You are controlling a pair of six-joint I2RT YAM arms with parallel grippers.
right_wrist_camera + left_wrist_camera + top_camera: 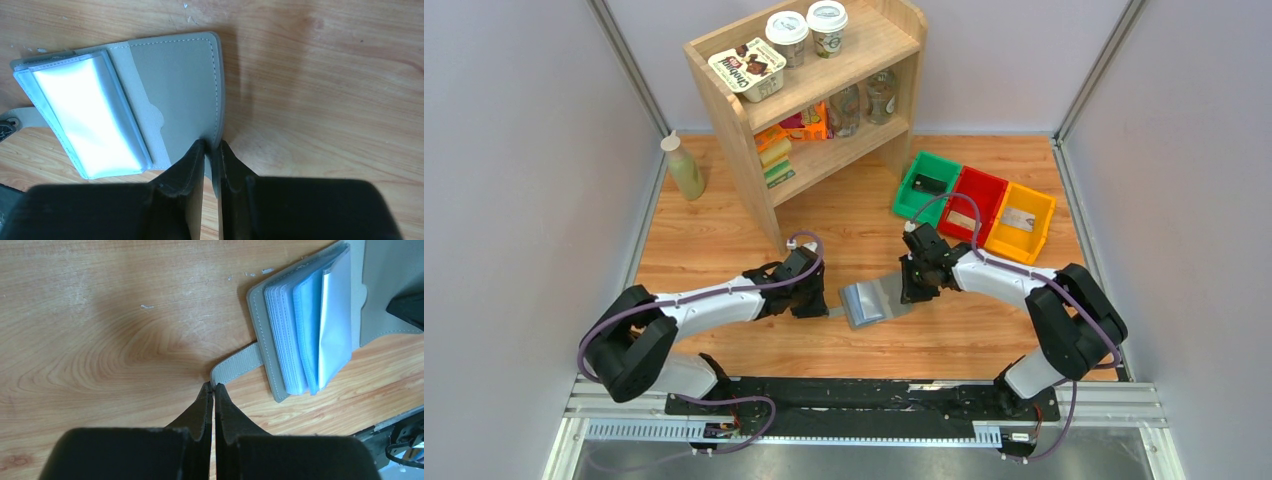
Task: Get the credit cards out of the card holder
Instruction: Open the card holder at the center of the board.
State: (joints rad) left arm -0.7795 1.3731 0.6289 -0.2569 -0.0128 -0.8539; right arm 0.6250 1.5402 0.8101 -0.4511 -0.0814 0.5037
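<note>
Card holder point(874, 300) lies open on the wooden table point(724, 230) between my two arms. The overhead view gives me that much, and only the wrist cameras show the detail. From the left wrist I see the left gripper point(212, 387) pressed fully together, its tips at the end of the side tab point(240, 365) near the fanned pale blue pockets point(310, 325), though I cannot tell whether the tab is pinched. From the right wrist I see the right gripper point(212, 146) narrowed onto the edge of the grey cover point(180, 85).
</note>
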